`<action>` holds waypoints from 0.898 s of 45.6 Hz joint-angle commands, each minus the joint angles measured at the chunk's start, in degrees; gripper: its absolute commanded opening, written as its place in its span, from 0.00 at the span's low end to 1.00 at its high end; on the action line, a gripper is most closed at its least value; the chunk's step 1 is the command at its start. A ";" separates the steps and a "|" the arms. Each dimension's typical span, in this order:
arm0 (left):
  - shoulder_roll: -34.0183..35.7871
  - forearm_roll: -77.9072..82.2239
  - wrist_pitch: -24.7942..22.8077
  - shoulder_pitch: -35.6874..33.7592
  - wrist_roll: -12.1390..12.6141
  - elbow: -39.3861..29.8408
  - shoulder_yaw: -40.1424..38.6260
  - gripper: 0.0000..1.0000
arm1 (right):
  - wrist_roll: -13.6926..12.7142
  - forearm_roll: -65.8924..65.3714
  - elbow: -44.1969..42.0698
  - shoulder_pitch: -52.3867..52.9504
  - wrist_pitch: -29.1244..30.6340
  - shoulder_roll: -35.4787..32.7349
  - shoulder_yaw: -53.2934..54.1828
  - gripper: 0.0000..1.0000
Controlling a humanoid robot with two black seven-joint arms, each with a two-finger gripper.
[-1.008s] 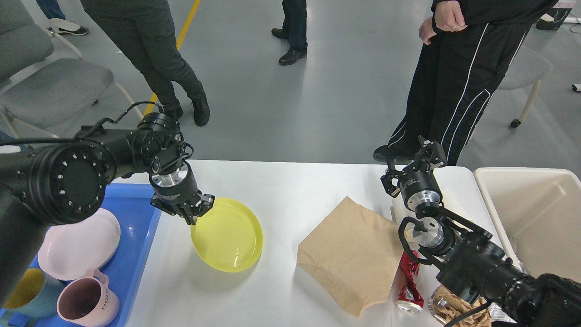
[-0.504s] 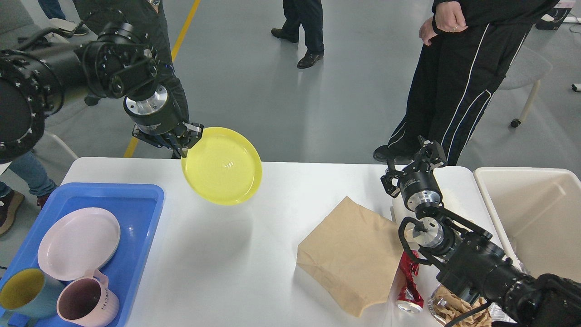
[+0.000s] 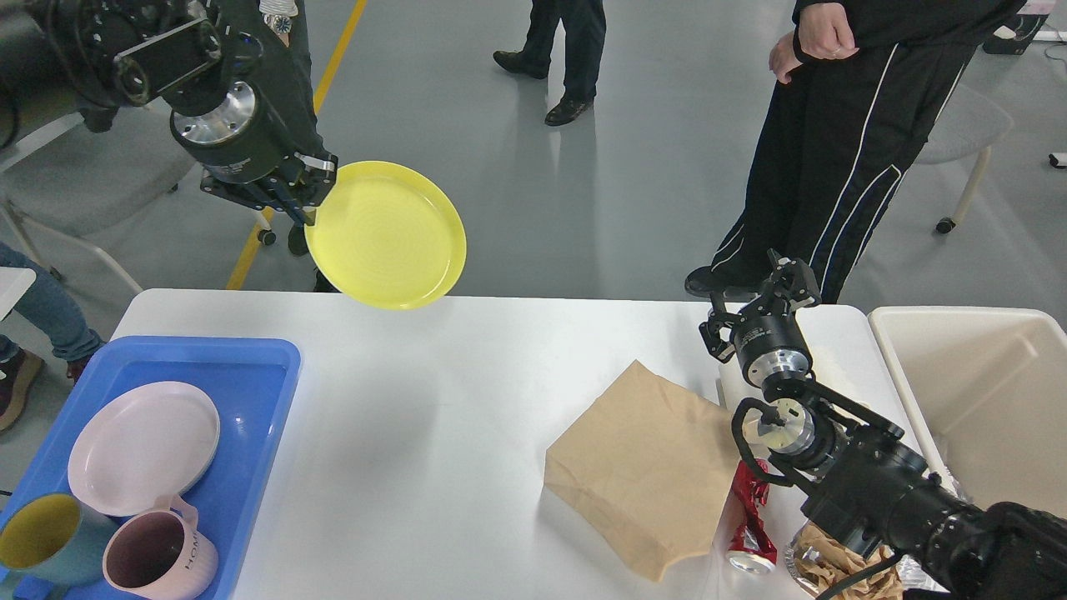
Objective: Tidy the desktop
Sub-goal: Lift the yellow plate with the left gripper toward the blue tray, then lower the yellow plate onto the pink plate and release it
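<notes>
Yellow plastic plate (image 3: 385, 236) is pinched by its rim in the left gripper (image 3: 307, 193) at upper left, tilted above the desktop (image 3: 433, 400); it is judged light, stiff and slippery. The right gripper (image 3: 788, 283) is seen spread, grasping nothing

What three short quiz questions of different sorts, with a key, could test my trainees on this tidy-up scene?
1. True or false: the round yellow plastic plate is lying flat on the large white rectangular desktop.
2. Which gripper grips the plate's rim? A) left gripper B) right gripper
3. Fill in: the round pale pink plate lies in the ____ plastic tray.

Key:
1. False; it is held tilted in the air above the desktop's far edge.
2. A.
3. Blue.
</notes>
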 commanded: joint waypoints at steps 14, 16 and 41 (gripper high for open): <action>17.50 0.01 0.00 8.38 0.09 0.42 0.47 0.00 | 0.00 0.00 0.00 0.00 0.00 0.00 -0.02 1.00; 19.09 0.01 0.00 9.96 0.09 0.69 0.47 0.00 | 0.00 0.00 0.00 0.00 0.00 0.00 0.07 1.00; 26.13 -0.08 0.00 29.74 -0.70 11.41 -1.55 0.00 | 0.00 0.00 0.00 0.00 0.00 0.00 -0.02 1.00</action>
